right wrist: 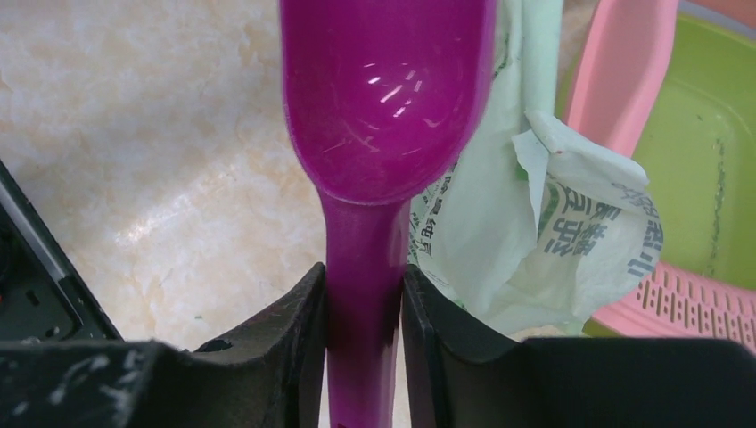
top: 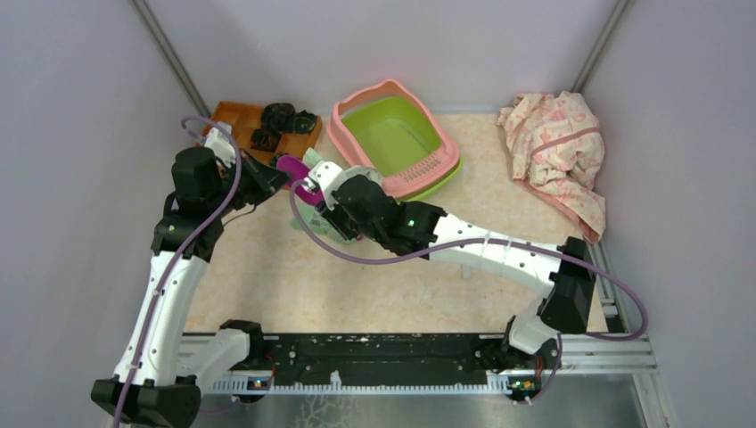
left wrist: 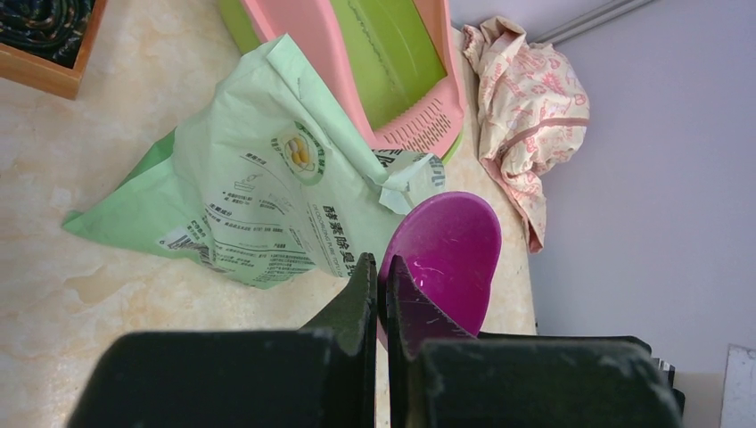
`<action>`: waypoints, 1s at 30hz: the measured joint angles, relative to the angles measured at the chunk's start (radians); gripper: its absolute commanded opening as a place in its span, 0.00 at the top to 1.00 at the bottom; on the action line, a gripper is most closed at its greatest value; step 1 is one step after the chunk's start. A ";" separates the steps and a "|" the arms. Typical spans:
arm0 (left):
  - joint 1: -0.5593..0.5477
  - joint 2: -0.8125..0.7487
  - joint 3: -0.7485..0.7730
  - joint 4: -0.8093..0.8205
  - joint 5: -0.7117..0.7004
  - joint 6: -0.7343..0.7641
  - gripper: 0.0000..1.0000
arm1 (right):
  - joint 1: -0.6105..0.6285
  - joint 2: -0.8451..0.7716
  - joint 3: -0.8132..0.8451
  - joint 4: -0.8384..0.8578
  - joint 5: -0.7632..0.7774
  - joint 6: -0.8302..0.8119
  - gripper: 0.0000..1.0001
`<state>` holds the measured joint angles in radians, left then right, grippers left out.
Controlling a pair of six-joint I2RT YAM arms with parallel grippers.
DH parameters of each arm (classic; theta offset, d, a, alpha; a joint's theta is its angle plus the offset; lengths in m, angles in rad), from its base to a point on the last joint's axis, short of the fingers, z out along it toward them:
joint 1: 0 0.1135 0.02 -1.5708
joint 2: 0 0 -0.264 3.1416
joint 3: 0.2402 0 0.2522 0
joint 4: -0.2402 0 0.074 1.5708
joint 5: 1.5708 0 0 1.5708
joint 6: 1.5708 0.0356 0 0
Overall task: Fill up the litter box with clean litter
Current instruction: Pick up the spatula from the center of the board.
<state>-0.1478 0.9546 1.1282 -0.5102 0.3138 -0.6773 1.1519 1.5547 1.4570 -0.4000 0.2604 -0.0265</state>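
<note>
Litter box [top: 392,138] sits at 12 o'clock on the table [top: 294,276]. Its green basin is bare and no litter is in view, so presumably it's all inside the pale green bag [left wrist: 250,178]. The bag lies at approx 8 o'clock of the box and leans on the pink rim, its torn mouth crumpled just beside the slotted grate [left wrist: 419,125]. A purple scoop [right wrist: 388,98] hangs over the bag, between the two arms. Right end effector [right wrist: 361,272] pinches the scoop's handle, both fingers flat against its sides. Left end effector [left wrist: 381,263] is pressed together and looks to nip the rim of the bowl, though that contact is partly hidden.

Handling, as I judge it:
- **Scoop:** stiff, light, glossy plastic, so prob. slippery. The handle is the right place to hold it, low near the bowl's neck so it can't swivel when loaded.
- **Bag:** thin floppy film that will sag and fold shut. It needs a hold on the loose flap at the mouth to keep it open, not on the belly.
- **Litter:** loose granules that will shift, roll and scatter, so keep the bowl level and tip it low over the basin.
- **Box:** rigid but light and could skid if knocked, so approach from above and stay off the rim.

Wooden tray [top: 236,120] at 10 o'clock is close to the work; cloth [top: 557,156] at 2 o'clock is well apart from it.
</note>
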 measured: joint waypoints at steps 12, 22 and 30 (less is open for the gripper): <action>0.004 -0.001 -0.006 0.020 -0.014 0.002 0.62 | -0.006 0.032 0.050 -0.020 0.051 -0.015 1.00; 0.004 0.074 0.102 0.018 -0.063 0.053 0.38 | -0.167 0.006 0.155 -0.182 -0.012 -0.020 1.00; 0.004 0.188 0.188 0.053 -0.108 0.114 0.45 | -0.262 0.035 0.531 -0.505 0.030 -0.096 1.00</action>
<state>-0.1440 1.1427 1.3159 -0.4568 0.2054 -0.5636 0.8894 1.5902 1.9877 -0.9051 0.2901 -0.1226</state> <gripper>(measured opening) 0.569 0.274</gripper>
